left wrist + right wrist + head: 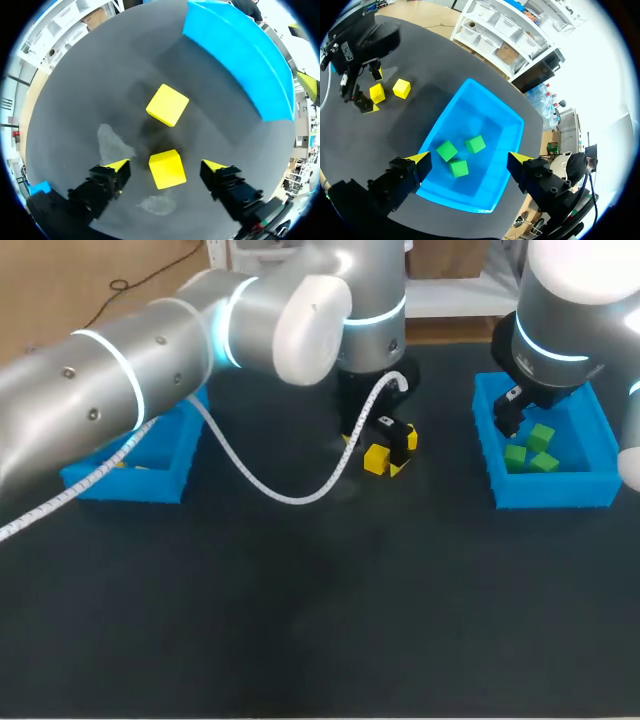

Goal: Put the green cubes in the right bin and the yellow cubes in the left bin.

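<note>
- Dark, matte surface [320, 620] carries a blue bin at each side, with two yellow cubes lying between them.
- Left hand [166, 165] hangs low over the middle of the surface. Its yellow-tipped fingers are spread, with nothing pinched.
- One yellow cube [167, 170] sits on the surface between those fingers, with a gap on either side. It is bright, plain-faced and sharp-edged.
- A second yellow cube [167, 105] lies just ahead of the hand. It is close to the first without touching it and is turned at an angle to it.
- The left bin [130, 485] stands well off to the side, partly under the left arm.
- The right bin [455, 197] is a shallow, open rectangular tray in bright blue.
- Right hand [469, 158] hovers above that bin, fingers spread wide and holding nothing.
- Three green cubes lie on the bin's floor, close together but apart: one [446, 150], another [475, 144] beside it, and a third [458, 168] nearer the hand.
- The green cubes are a solid mid-green, and each is turned a little differently.
</note>
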Available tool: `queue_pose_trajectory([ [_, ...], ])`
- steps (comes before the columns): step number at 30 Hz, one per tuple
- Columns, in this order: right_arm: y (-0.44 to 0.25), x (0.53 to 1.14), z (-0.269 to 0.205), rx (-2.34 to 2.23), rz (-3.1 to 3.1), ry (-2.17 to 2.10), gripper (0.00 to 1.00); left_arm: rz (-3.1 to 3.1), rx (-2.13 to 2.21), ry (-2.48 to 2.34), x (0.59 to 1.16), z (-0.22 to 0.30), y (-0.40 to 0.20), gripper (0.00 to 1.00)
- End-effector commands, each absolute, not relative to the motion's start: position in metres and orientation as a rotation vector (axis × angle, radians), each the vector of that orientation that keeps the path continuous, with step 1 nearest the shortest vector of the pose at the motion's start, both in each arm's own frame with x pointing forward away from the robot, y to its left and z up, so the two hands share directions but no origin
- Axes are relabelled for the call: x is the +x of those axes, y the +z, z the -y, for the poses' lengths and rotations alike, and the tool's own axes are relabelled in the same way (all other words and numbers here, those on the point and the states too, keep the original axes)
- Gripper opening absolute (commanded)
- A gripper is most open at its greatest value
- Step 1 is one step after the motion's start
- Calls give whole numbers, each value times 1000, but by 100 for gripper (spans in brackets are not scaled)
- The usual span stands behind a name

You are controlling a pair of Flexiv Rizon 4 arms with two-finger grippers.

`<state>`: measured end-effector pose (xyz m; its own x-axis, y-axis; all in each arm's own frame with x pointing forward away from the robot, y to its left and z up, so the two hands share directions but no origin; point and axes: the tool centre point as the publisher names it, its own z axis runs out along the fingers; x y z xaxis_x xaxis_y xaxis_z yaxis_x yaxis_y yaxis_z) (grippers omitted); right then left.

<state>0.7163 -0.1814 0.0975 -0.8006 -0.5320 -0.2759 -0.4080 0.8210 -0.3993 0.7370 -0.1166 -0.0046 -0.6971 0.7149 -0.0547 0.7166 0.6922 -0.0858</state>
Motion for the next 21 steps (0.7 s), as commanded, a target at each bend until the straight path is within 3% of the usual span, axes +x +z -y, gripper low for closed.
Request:
queue_pose_trajectory([
  [1, 97, 715, 182, -704, -2622, -456, 100, -2888, 1226, -139, 741, 115, -6, 0],
  [15, 97, 715, 182, -704, -2622, -456, 100, -2867, 1227, -182, 743, 110, 2, 0],
  [21, 97, 715, 182, -704, -2622, -456, 100, -2791, 1127, -133, 764, 64, 50, 0],
])
